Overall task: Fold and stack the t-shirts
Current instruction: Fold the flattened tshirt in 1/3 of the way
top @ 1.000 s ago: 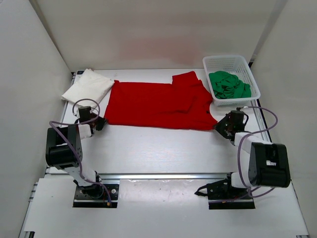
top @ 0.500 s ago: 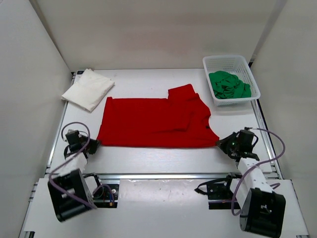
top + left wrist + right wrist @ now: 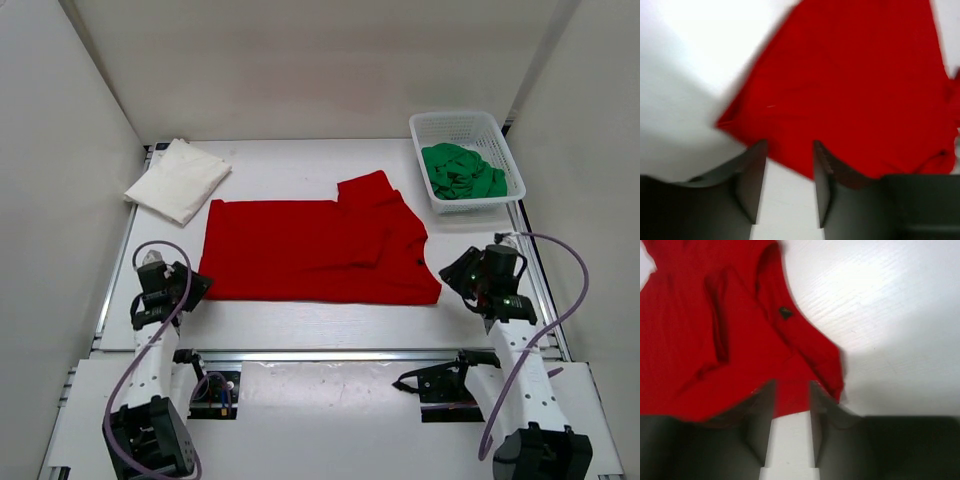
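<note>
The red t-shirt (image 3: 320, 250) lies spread flat in the middle of the table, one sleeve folded over its upper right part. A folded white t-shirt (image 3: 180, 178) rests at the back left. The green t-shirt (image 3: 462, 170) is bunched up inside the basket. My left gripper (image 3: 196, 287) stands open at the red shirt's near left corner; in the left wrist view its gripper (image 3: 789, 145) is empty, with the red shirt (image 3: 850, 90) just beyond. My right gripper (image 3: 452, 272) is open at the near right corner, and the right wrist view shows the gripper (image 3: 791, 386) empty, raised clear of the red shirt's (image 3: 715, 315) hem.
A white lattice basket (image 3: 465, 118) stands at the back right. White walls close in the table on the left, right and back. A metal rail (image 3: 330, 353) runs along the near edge between the arm bases.
Both grippers dragged the red shirt toward the near edge by its two near corners, then opened and let go. The shirt now lies flatter and closer to the arms.
</note>
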You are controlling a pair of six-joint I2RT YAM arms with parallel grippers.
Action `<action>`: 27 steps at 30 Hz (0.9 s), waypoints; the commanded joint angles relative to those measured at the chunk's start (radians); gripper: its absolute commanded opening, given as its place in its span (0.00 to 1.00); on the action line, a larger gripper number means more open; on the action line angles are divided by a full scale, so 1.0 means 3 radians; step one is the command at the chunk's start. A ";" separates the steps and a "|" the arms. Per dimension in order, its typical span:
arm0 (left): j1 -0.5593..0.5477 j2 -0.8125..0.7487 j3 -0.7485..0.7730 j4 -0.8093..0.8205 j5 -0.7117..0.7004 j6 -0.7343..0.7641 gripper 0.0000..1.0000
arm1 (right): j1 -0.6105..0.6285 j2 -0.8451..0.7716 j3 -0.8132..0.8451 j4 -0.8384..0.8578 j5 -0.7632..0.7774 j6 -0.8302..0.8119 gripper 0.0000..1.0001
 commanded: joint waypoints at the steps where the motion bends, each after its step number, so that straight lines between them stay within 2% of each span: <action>1: -0.0405 0.0127 0.0258 0.0344 0.0149 0.0033 0.45 | 0.0454 0.0163 0.0077 0.0435 -0.0175 -0.0192 0.14; 3: -0.0850 0.0240 0.0345 0.0549 -0.0044 -0.0070 0.37 | 0.0959 0.0459 0.0133 0.0671 -0.0023 -0.0126 0.00; 4: -0.1267 0.0291 0.0411 0.0550 -0.0308 -0.0096 0.31 | 0.1256 0.0693 0.0244 0.0793 0.0140 -0.0196 0.00; 6: -0.1963 0.0403 0.0524 0.0708 -0.0744 -0.0132 0.23 | 0.1544 0.1235 0.0490 0.0993 0.0203 -0.0309 0.00; 8: -0.2195 0.0582 0.0560 0.0892 -0.0878 -0.0137 0.15 | 0.1637 0.1573 0.0567 0.1253 0.0107 -0.0366 0.00; 11: -0.2197 0.0955 0.0550 0.1203 -0.0635 -0.0213 0.09 | 0.1592 0.1998 0.0603 0.1622 0.0085 -0.0386 0.00; 13: -0.2166 0.1125 0.0520 0.1403 -0.0546 -0.0244 0.08 | 0.1530 0.2219 0.0695 0.1623 0.0060 -0.0432 0.00; 16: -0.2202 0.1365 0.0515 0.1572 -0.0562 -0.0244 0.08 | 0.1454 0.2428 0.0655 0.1919 -0.0088 -0.0402 0.00; 23: -0.2135 0.1544 0.0264 0.1930 -0.0378 -0.0443 0.09 | 0.1535 0.2817 0.0777 0.2078 -0.0186 -0.0366 0.00; 27: -0.2176 0.1514 0.0131 0.2002 -0.0362 -0.0464 0.08 | 0.1617 0.2843 0.0782 0.2144 -0.0201 -0.0325 0.00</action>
